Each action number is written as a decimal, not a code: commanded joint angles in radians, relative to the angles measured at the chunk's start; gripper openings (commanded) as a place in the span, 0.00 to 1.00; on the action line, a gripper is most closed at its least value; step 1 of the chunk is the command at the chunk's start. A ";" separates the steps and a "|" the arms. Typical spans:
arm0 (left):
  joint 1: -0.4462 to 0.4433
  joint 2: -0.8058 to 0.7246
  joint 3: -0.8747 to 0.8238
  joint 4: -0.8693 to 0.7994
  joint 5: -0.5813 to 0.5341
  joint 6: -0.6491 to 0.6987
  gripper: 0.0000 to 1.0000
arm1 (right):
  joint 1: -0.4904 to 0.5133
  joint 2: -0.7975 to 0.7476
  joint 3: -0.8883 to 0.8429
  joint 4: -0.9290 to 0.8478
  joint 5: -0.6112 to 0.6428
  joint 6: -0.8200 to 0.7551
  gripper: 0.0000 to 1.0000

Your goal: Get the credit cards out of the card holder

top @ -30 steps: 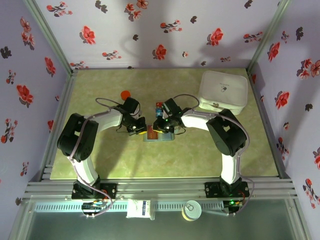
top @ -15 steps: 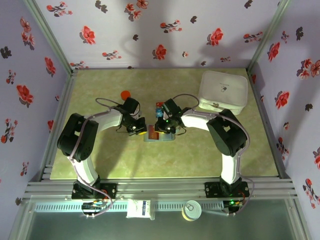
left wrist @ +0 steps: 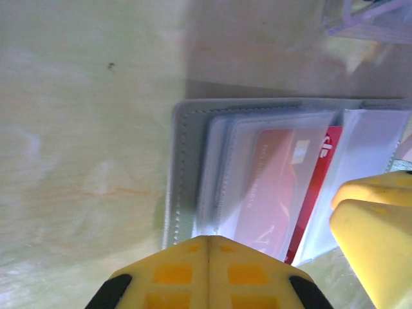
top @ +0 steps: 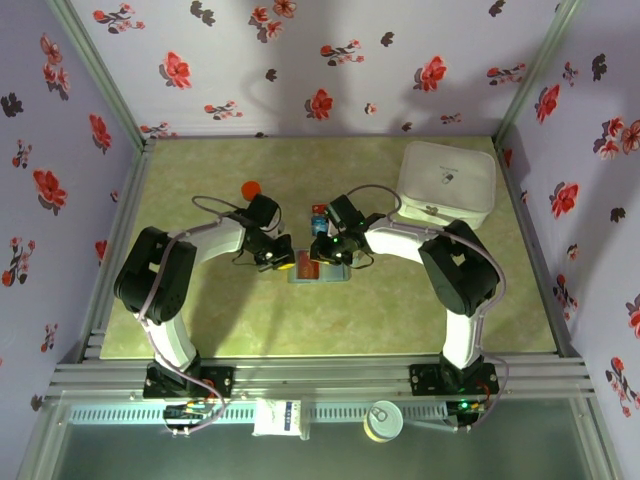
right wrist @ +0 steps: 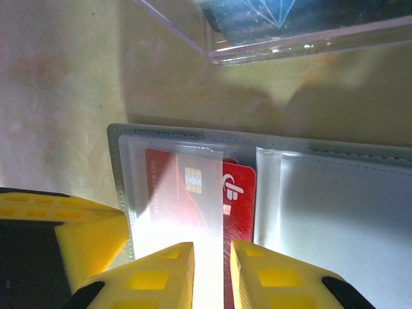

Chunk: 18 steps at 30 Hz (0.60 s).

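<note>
At the bench (top: 220, 320) centre, from above, the card holder (top: 318, 272) is seen open. At the left wrist, the left pincer (left wrist: 207, 250) is pressed together, empty. At the right wrist, the right pincer (right wrist: 212, 270) is slightly spread over the credit cards (right wrist: 239, 199), not yet taken out.

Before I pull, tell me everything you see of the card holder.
The card holder lies open and flat on the green table. It has a grey stitched rim and a pale two-panel inside with clear sleeves. Red cards sit in one sleeve, one poking out toward the fold. The shut left gripper sits at that panel's edge, the right gripper over the cards; contact is unclear.
</note>
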<state>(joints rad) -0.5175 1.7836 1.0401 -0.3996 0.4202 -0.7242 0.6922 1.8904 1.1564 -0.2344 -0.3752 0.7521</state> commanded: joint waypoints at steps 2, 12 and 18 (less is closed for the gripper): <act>-0.021 -0.001 0.026 0.009 0.021 -0.014 0.00 | 0.006 -0.010 -0.017 0.032 -0.048 0.012 0.23; -0.021 0.036 0.024 -0.032 -0.035 0.024 0.00 | 0.010 0.031 -0.016 0.043 -0.087 0.016 0.23; -0.021 0.038 0.023 -0.042 -0.051 0.030 0.00 | 0.010 0.053 -0.009 0.026 -0.086 0.005 0.23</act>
<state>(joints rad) -0.5369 1.8027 1.0473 -0.3992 0.4030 -0.7216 0.6949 1.9255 1.1492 -0.1993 -0.4500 0.7597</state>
